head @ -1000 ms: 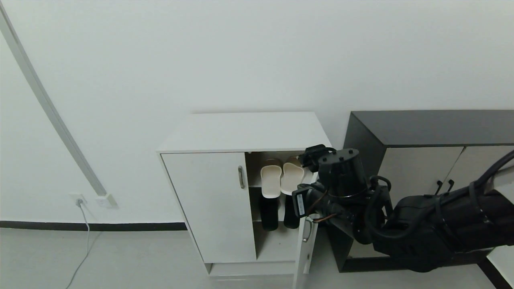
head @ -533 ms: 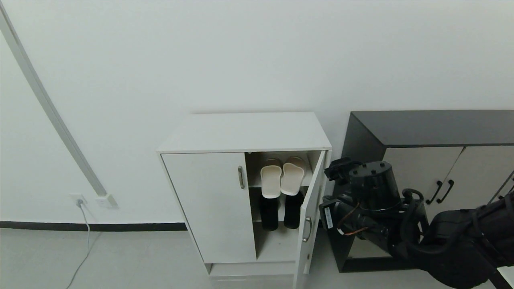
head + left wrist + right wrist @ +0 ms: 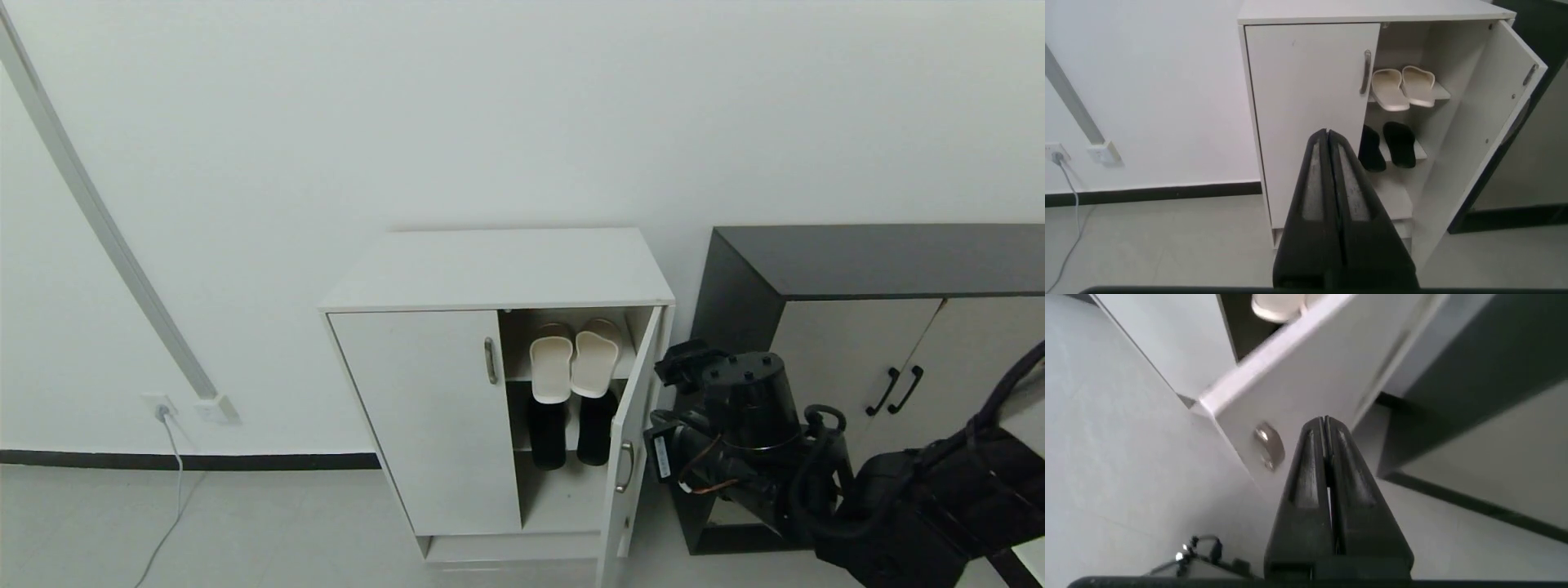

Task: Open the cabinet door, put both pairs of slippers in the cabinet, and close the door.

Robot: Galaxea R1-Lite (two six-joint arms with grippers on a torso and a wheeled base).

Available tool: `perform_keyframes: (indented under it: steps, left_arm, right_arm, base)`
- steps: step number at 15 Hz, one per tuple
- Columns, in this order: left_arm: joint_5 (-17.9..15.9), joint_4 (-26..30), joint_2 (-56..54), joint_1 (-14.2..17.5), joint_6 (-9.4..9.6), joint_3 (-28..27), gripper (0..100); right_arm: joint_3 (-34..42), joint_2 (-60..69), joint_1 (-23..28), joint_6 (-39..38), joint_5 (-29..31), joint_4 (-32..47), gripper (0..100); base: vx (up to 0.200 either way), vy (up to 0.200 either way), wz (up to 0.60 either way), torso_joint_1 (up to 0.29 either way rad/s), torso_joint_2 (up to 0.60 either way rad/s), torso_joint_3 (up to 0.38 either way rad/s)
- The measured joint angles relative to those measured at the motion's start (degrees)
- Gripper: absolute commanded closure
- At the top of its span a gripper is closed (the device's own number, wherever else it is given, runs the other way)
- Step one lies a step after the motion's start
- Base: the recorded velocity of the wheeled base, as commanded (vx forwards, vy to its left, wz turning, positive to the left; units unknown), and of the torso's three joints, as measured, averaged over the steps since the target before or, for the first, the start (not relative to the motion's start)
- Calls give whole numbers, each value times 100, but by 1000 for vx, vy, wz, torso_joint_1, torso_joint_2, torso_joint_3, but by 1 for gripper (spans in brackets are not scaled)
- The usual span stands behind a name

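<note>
The white cabinet [image 3: 490, 269] stands against the wall, its left door [image 3: 424, 408] shut and its right door [image 3: 633, 425] swung open. A cream pair of slippers [image 3: 571, 363] lies on the upper shelf, and a black pair [image 3: 567, 433] on the shelf below. My right arm [image 3: 743, 408] is just right of the open door, on its outer side. The right gripper [image 3: 1327, 425] is shut on nothing, close to the door's outer face [image 3: 1331, 351] near the metal handle [image 3: 1266, 445]. My left gripper [image 3: 1328, 135] is shut and empty, some way in front of the cabinet [image 3: 1306, 82].
A dark sideboard [image 3: 882, 261] with pale doors stands right beside the cabinet, close behind the open door. A wall socket with a cable [image 3: 159, 406] and a slanted conduit [image 3: 98, 220] are at the left. Bare floor [image 3: 245, 531] lies in front.
My right arm has drawn back from the cabinet opening to the right and now sits outside the open door. The slippers and the door stay as they were.
</note>
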State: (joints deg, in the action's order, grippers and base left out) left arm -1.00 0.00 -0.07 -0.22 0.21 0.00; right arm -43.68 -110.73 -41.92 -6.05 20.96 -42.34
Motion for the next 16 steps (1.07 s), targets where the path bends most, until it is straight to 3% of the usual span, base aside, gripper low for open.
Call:
perform_keyframes:
  steps: [11, 16]
  left_arm:
    - [2, 0, 0, -2, 6, 0, 100]
    - [5, 0, 0, -5, 6, 0, 100]
  right_arm:
    - [-1954, -1570, 182, 33, -457, -128, 100]
    - [-1680, -1684, 194, 9, -490, -785, 100]
  base:
    - [0, 0, 0, 0, 0, 0]
    - [0, 0, 0, 0, 0, 0]
